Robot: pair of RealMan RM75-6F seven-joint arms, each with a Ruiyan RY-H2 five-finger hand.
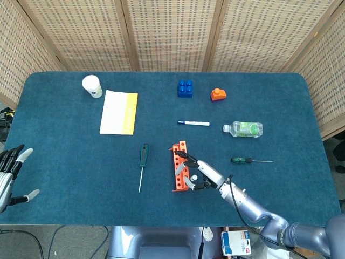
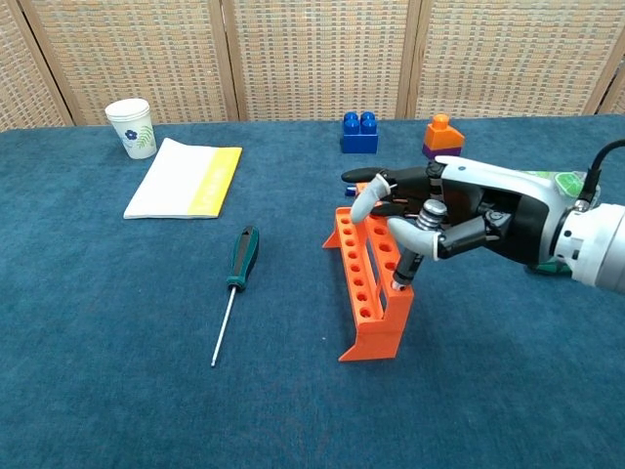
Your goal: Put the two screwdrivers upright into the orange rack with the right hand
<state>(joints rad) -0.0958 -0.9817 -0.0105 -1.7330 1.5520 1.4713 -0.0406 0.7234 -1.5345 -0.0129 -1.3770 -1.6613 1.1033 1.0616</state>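
Observation:
The orange rack (image 1: 178,171) (image 2: 368,293) stands mid-table, slightly skewed. My right hand (image 1: 202,176) (image 2: 471,210) is at its right side and pinches a short dark tool with a silver cap (image 2: 417,244). The tool leans to the right with its tip in a rack hole near the front end. One green-handled screwdriver (image 1: 143,161) (image 2: 237,272) lies flat to the left of the rack. A second screwdriver (image 1: 249,160) lies flat to the right of the rack, seen only in the head view. My left hand (image 1: 11,175) hovers at the table's left edge, fingers apart and holding nothing.
At the back are a paper cup (image 1: 92,86) (image 2: 130,127), a white and yellow notepad (image 1: 118,111), a blue block (image 1: 185,88) and an orange block (image 1: 218,94). A marker (image 1: 194,123) and a plastic bottle (image 1: 243,129) lie behind the rack.

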